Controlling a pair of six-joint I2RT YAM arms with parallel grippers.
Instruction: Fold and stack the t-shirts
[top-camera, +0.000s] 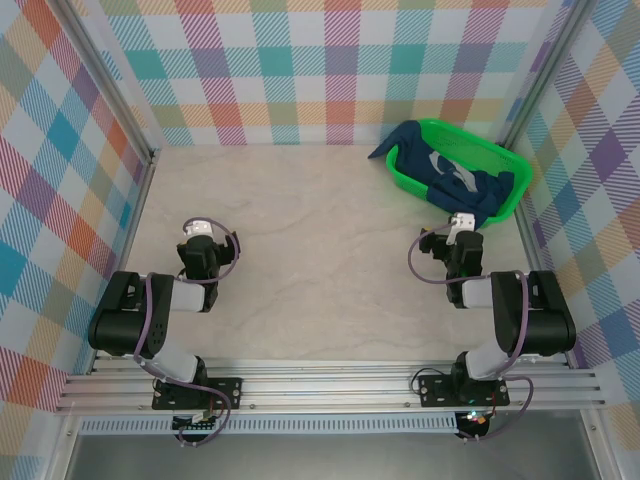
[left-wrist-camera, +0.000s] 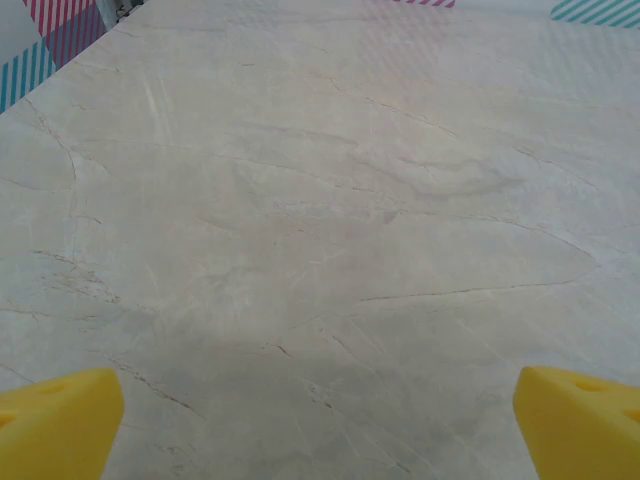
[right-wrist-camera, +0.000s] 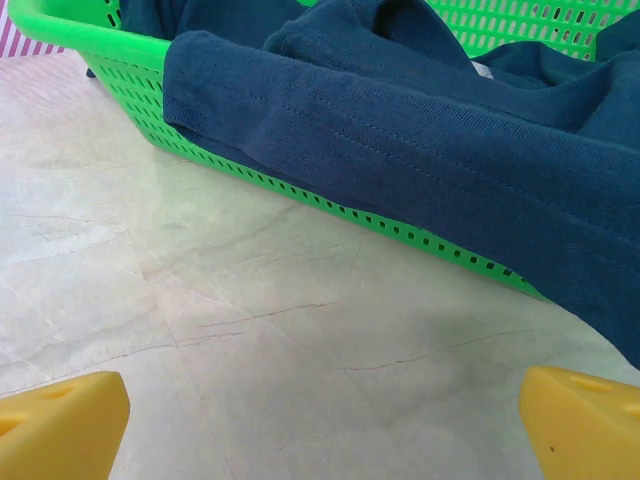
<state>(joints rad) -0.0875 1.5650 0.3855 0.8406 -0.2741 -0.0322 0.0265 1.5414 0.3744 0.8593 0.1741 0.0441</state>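
Navy t-shirt (top-camera: 492, 193) draped over green basket (top-camera: 478, 148) rim, far rt of bench (top-camera: 320, 220), my R hand (top-camera: 462, 222) wide, empty, near basket, my L hand (top-camera: 200, 229) wide, empty, well apart

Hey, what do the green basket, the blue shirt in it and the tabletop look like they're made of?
Basket: glossy moulded plastic, judging by its slotted mesh wall. T-shirt: soft matte knit, probably cotton; stitched hem and folds show. Tabletop: smooth, veined like marble; stone or printed laminate, cannot tell.
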